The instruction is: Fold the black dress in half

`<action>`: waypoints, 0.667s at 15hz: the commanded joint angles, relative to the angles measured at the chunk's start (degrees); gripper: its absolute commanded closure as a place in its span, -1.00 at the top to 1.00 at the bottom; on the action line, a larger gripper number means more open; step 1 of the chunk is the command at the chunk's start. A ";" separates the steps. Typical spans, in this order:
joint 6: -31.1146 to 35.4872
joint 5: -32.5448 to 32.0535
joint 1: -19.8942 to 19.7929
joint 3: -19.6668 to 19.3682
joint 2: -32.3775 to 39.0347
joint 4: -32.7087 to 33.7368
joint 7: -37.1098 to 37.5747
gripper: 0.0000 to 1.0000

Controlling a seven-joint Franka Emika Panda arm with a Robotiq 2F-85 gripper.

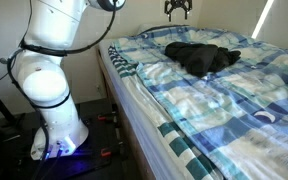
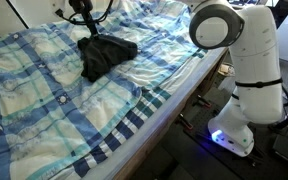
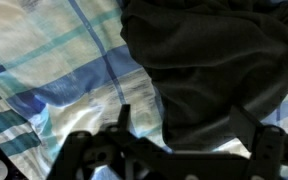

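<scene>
Hovering above the black dress (image 1: 202, 56) with gripper (image 1: 178, 10), clear of the fabric, no contact. Lying crumpled on bedspread (image 1: 214, 110): dress at mid-width of bed, toward the far end, well back from the robot-side edge. Matching in both exterior views: gripper (image 2: 81, 14) over one end of dress (image 2: 106, 56), bulk of cloth spreading away from that end. Long axis roughly across the bed, as far as the bunched outline allows. Wrist view: dress (image 3: 209, 70) filling right and top, its edge passing down between the fingertips, one finger (image 3: 124, 118) over bedspread, opposite side over black cloth. Jaws spread fully, holding nothing. Likely next: straight descent onto that near edge, pinch, carry along the long axis to the far end. Single arm, so no choice of side.
</scene>
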 commanded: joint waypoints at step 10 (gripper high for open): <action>7.70 -0.93 0.28 0.13 -0.99 -8.07 1.54 1.00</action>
